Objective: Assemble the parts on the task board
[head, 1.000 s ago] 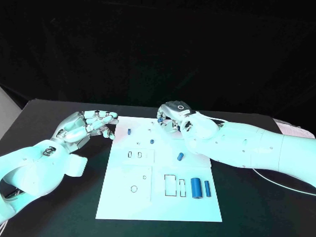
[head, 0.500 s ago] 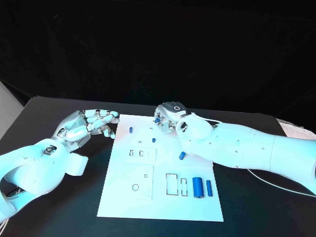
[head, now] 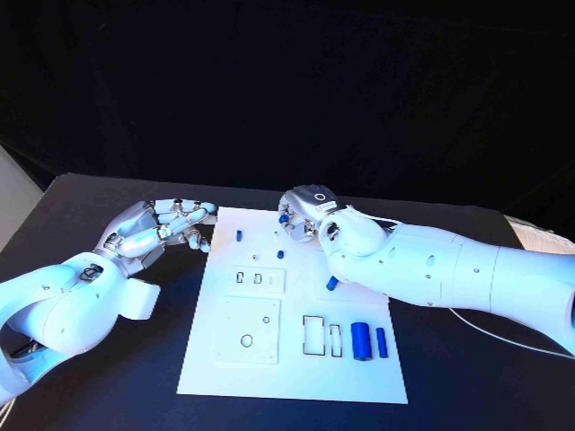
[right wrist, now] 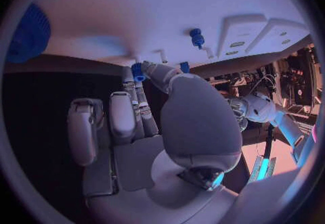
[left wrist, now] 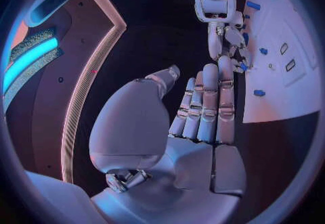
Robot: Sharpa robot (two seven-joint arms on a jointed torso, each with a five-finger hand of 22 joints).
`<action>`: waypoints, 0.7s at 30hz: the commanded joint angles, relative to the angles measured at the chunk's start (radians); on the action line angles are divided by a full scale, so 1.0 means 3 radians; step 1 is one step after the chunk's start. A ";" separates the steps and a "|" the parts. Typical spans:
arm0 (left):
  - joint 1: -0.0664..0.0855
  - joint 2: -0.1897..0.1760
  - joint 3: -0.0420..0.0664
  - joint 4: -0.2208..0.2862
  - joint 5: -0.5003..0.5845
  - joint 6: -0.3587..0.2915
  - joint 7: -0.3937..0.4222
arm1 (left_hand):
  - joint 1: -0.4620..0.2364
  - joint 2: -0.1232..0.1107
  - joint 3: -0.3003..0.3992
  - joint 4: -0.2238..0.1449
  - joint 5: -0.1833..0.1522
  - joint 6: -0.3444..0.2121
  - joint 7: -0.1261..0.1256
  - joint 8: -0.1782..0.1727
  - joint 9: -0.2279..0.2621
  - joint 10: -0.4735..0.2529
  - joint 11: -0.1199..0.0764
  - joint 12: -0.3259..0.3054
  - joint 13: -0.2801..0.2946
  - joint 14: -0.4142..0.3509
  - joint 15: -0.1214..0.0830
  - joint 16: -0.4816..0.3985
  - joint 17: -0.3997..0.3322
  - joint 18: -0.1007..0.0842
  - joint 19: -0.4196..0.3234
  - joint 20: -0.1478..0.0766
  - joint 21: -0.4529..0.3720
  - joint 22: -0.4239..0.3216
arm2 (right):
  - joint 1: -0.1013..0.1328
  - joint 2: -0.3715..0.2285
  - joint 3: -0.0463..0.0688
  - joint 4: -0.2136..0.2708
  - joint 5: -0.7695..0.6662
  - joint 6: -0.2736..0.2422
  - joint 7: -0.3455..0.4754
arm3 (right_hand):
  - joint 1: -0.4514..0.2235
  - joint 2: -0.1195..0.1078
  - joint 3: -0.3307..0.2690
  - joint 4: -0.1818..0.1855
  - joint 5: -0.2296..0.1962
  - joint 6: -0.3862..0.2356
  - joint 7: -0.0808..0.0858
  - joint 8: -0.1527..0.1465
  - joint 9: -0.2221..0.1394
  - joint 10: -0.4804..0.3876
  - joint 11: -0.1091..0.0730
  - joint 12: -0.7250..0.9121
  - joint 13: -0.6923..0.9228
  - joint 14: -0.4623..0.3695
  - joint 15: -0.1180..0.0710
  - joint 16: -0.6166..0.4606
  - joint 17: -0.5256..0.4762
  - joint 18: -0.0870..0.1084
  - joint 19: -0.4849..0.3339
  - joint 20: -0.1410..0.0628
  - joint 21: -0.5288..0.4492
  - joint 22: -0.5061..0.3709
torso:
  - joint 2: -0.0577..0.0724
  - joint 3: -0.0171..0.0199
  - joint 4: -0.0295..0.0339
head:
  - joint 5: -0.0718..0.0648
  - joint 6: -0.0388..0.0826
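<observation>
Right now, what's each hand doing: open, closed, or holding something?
Left hand: open, holding nothing, beside the task board's left edge.
Right hand: pinches a small blue part over the board's far end.

Left robot hand (left wrist: pixel 203 121) flat and empty, fingers (left wrist: pixel 210 99) close together, reaching toward white task board (left wrist: pixel 284 89). Small blue parts (left wrist: pixel 259 93) on board. Right robot hand (left wrist: pixel 227 32) at board's edge.
</observation>
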 commanded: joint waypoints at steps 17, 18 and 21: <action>0.0001 0.0007 0.0006 0.0010 -0.0019 0.0066 0.0002 | 0.0022 -0.0001 0.0006 -0.0022 0.0014 -0.0027 -0.0002 -0.0013 0.0003 -0.0022 0.0008 0.0019 0.0003 -0.0017 -0.0002 0.0011 0.0005 0.0011 -0.0024 0.0005 0.0011 0.0003 | -0.0002 0.0074 0.0000 -0.0089 -0.0126 0.0067 -0.0009 | 0.0027 0.0005 0.0000 -0.0022 0.0005 0.0018 0.0005 0.0008 0.0019 0.0008 0.0008 0.0012 0.0001 0.0000 -0.0015 0.0009 -0.0019 -0.0032 0.0090 -0.0031 -0.0007 0.0357 | 0.0021 -0.0016 0.0013 | -0.0010 0.0011; 0.0001 0.0007 0.0006 0.0013 -0.0020 0.0067 0.0001 | 0.0022 -0.0001 0.0006 -0.0022 0.0014 -0.0027 -0.0002 -0.0013 0.0003 -0.0022 0.0008 0.0019 0.0003 -0.0017 -0.0002 0.0011 0.0005 0.0011 -0.0024 0.0005 0.0011 0.0003 | -0.0002 0.0078 0.0000 -0.0100 -0.0132 0.0077 -0.0006 | 0.0025 0.0003 0.0000 -0.0021 0.0003 0.0016 0.0006 0.0008 0.0020 0.0007 0.0008 0.0012 0.0001 -0.0002 -0.0015 0.0004 -0.0028 -0.0030 0.0085 -0.0031 -0.0012 0.0349 | 0.0022 -0.0017 0.0015 | -0.0011 0.0012; 0.0000 0.0006 0.0006 0.0022 -0.0023 0.0071 -0.0001 | 0.0022 -0.0001 0.0006 -0.0022 0.0014 -0.0027 -0.0002 -0.0013 0.0003 -0.0022 0.0008 0.0019 0.0003 -0.0017 -0.0002 0.0011 0.0005 0.0011 -0.0024 0.0005 0.0011 0.0003 | -0.0002 0.0088 0.0000 -0.0129 -0.0141 0.0103 0.0010 | 0.0017 -0.0009 -0.0002 -0.0022 -0.0004 0.0002 0.0010 0.0004 0.0025 -0.0005 0.0012 0.0008 -0.0002 -0.0008 -0.0012 -0.0005 -0.0049 -0.0025 0.0074 -0.0029 -0.0026 0.0327 | 0.0027 -0.0020 0.0014 | -0.0012 0.0015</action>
